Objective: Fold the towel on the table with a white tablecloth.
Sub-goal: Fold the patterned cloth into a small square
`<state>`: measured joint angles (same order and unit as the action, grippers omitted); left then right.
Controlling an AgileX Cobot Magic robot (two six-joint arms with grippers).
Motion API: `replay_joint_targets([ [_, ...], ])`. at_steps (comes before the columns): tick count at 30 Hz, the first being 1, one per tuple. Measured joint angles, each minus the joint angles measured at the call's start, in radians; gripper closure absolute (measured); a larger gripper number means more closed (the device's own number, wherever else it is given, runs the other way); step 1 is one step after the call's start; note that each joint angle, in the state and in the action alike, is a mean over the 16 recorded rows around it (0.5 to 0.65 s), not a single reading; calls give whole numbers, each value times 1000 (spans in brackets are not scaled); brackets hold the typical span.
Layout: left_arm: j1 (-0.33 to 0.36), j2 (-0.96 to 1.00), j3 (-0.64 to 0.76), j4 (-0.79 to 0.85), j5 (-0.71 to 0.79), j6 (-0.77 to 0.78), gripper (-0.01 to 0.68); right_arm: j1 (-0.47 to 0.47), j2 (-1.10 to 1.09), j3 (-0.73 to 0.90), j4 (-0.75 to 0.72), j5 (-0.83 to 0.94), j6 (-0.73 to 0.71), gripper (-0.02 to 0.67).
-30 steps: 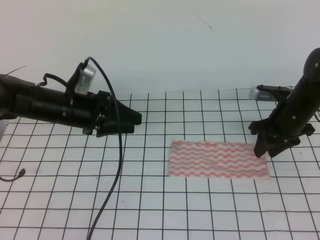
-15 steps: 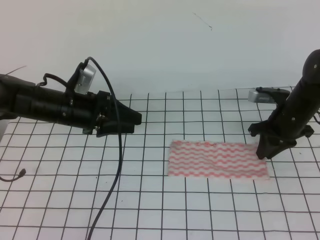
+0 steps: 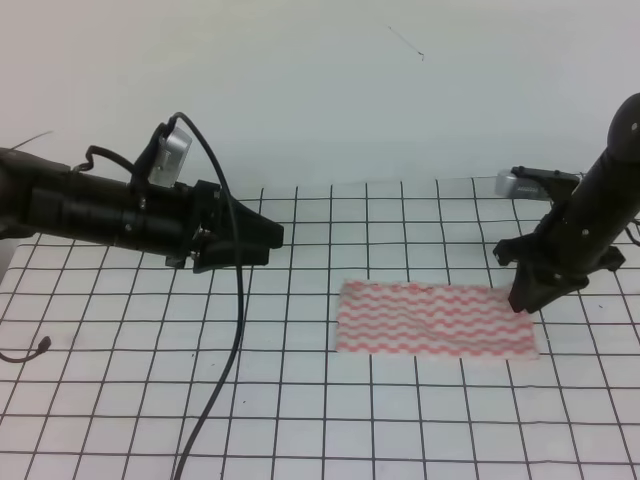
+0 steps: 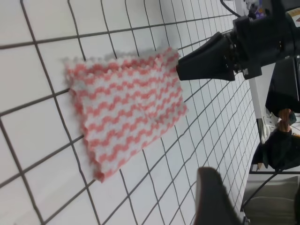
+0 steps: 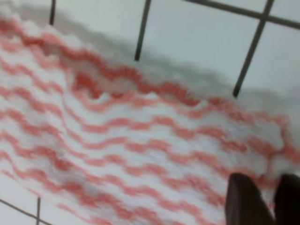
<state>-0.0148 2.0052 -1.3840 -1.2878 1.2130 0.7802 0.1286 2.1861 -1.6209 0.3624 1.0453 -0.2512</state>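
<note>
Our right hand (image 3: 522, 300), fingers narrow, pinches at the far right corner of the striped towel (image 3: 435, 320) lying flat on the gridded counter (image 3: 300, 420); first fold pending, needing a firm grip; left hand (image 3: 265, 240) hovers well apart, its state unclear.

The towel (image 5: 117, 136) is thin cloth with a nubby, rough weave and fuzzy edges. The tabletop (image 3: 300, 420) wears smooth, matt white cloth printed with black lines. Both the left hand (image 3: 262, 238) and the right hand (image 3: 525, 298) look like matt black plastic.
</note>
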Motion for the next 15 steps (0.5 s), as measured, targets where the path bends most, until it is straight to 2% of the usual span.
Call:
replay_joint_targets([
  [10, 0, -1, 0, -1, 0, 1, 328, 0, 0, 0, -11, 5, 23, 326],
  [15, 0, -1, 0, -2, 0, 1, 328, 0, 0, 0, -9, 2, 26, 303],
])
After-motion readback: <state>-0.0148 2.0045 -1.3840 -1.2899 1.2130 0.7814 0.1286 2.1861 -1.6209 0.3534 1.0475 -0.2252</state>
